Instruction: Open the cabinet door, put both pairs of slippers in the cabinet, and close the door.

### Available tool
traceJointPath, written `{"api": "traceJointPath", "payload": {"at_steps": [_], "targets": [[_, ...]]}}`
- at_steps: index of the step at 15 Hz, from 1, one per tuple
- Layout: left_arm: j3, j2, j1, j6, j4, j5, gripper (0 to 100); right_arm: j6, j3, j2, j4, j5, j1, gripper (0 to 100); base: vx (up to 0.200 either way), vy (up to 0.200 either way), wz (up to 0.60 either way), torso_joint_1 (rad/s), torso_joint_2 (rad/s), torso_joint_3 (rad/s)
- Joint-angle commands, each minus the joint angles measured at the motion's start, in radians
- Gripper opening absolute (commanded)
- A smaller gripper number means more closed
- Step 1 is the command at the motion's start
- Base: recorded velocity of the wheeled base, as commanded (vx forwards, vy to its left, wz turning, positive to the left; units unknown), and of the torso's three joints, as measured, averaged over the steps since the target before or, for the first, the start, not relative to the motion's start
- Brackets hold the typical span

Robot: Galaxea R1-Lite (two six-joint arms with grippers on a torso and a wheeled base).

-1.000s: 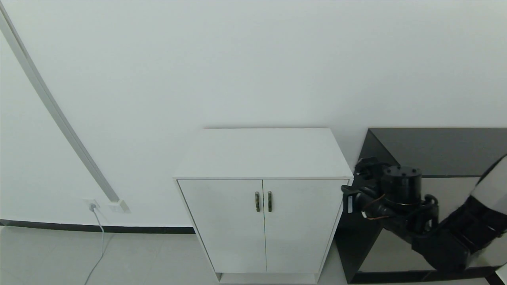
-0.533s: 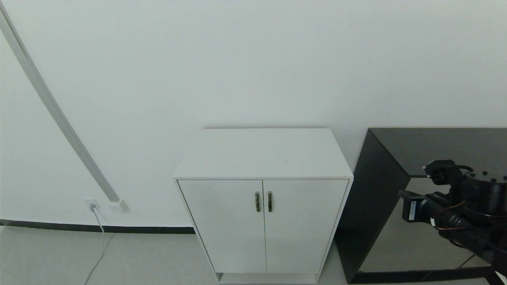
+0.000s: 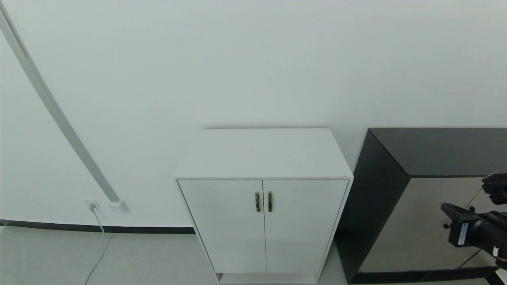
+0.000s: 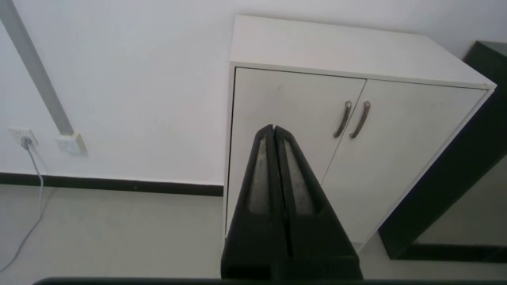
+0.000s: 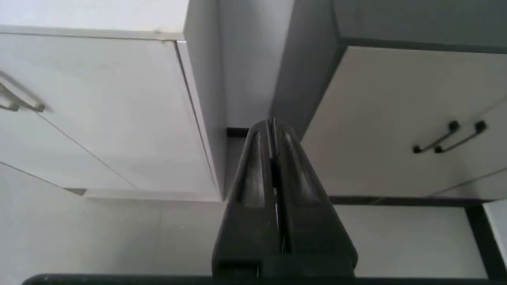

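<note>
Left gripper (image 4: 274, 131) pinched shut on nothing, aimed at the white cabinet (image 3: 261, 154) standing lower centre in the head view. Right gripper (image 5: 274, 125) likewise closed and empty, facing the gap between cabinet and black unit (image 3: 380, 190). Cabinet doors (image 3: 222, 225) both flush shut, handles (image 3: 257, 202) side by side. No telling what lies inside. Either everything left to do, or everything done: hard to call from here.
</note>
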Motion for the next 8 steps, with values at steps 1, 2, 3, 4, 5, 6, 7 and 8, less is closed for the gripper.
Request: {"api": "traceJointPath", "payload": {"at_steps": [1,2,3,4,5,6,7,8], "targets": [[0.000,0.000,0.000,-0.001,0.000,0.000,0,-0.003,0.032,-0.205,0.117,0.007,-0.001,0,0.000,0.000,0.00,0.000,0.00,0.000],[0.000,0.000,0.000,-0.001,0.000,0.000,0,-0.003,0.032,-0.231,0.146,0.010,-0.001,0,0.000,0.000,0.00,0.000,0.00,0.000],[0.000,0.000,0.000,-0.001,0.000,0.000,0,-0.003,0.032,-0.316,0.236,0.029,-0.001,0,0.000,0.000,0.00,0.000,0.00,0.000],[0.000,0.000,0.000,-0.001,0.000,0.000,0,0.000,0.032,-0.391,0.317,0.053,-0.001,0,0.000,0.000,0.00,0.000,0.00,0.000],[0.000,0.000,0.000,-0.001,0.000,0.000,0,0.004,0.032,-0.451,0.388,0.061,-0.001,0,0.000,0.000,0.00,0.000,0.00,0.000],[0.000,0.000,0.000,-0.001,0.000,0.000,0,0.005,0.033,-0.504,0.452,0.064,-0.001,0,0.000,0.000,0.00,0.000,0.00,0.000],[0.000,0.000,0.000,-0.001,0.000,0.000,0,0.007,0.033,-0.553,0.517,0.069,-0.001,0,0.000,0.000,0.00,0.000,0.00,0.000],[0.000,0.000,0.000,-0.001,0.000,0.000,0,0.007,0.039,-0.612,0.580,0.092,-0.001,0,0.000,0.000,0.00,0.000,0.00,0.000]]}}
